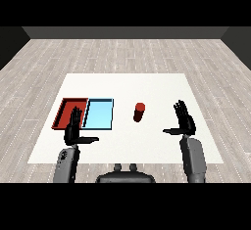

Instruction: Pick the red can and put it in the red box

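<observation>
Entry, head view. You see two trays lying side by side on the white table [147, 84], touching along one long edge. The red tray [65, 107] is the outer one, at about 9 o'clock from the table's centre; the light blue tray [99, 114] sits just inside it, toward 3 o'clock. The blue tray shows only its bare floor. The red tray's floor shows bare where you can see it, but its near corner is hidden behind the left hand.

The red can [139, 112] stands upright on the table, outside both trays, at 3 o'clock from the blue tray and near it, not touching. Nothing touches the can.

Left hand [74, 127]: raised above the table at about 7 o'clock from centre, fingers straight and pointing to 12 o'clock, thumb stretched toward 3 o'clock. It is released and holds nothing. Its fingertips overlap the red tray's floor in this view; you cannot tell if they touch it.

Right hand [184, 120]: at about 4 o'clock from centre, well apart from the can, fingers straight and upward, thumb out toward 9 o'clock. It is released too, holding nothing. Both grey forearms come in from the lower corners.
</observation>
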### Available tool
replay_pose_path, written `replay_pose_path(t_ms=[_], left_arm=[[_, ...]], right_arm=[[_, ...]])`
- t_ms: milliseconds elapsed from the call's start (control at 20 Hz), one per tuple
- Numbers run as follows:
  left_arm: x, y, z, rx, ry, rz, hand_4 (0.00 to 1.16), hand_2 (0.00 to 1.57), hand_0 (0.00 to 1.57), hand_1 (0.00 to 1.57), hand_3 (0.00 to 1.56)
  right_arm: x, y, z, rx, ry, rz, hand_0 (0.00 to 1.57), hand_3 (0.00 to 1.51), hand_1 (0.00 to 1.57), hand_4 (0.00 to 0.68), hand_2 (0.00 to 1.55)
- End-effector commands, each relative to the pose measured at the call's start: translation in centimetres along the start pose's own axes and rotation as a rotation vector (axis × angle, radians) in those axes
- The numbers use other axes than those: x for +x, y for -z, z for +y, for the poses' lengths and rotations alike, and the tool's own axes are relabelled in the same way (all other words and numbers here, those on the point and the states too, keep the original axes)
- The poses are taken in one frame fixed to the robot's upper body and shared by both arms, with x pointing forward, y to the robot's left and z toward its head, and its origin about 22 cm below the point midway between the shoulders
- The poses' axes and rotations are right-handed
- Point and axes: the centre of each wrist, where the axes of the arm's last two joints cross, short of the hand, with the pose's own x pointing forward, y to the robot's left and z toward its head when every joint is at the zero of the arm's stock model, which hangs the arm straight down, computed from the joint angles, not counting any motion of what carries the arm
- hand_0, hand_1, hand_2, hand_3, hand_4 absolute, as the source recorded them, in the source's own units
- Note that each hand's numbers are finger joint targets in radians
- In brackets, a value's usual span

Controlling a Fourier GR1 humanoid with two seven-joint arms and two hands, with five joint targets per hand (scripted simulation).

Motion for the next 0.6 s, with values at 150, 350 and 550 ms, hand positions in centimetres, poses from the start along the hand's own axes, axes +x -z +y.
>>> replay_pose_path(t_ms=[150,350,550], left_arm=[[-0.3,0.6,-0.2,0.011,0.002,-0.010,0.00,0.00,0.00,0.00,0.00],[0.0,-0.8,2.4,0.021,0.013,-0.022,0.00,0.00,0.00,0.00,0.00],[-1.2,0.5,1.8,0.006,0.005,0.000,0.00,0.00,0.00,0.00,0.00]], right_arm=[[0.1,1.7,0.7,0.004,0.022,0.028,0.00,0.00,0.00,0.000,0.00],[-3.1,3.1,2.4,0.050,0.047,0.058,0.00,0.00,0.00,0.000,0.00],[-2.9,3.6,2.0,0.045,0.065,0.052,0.00,0.00,0.00,0.000,0.00]])
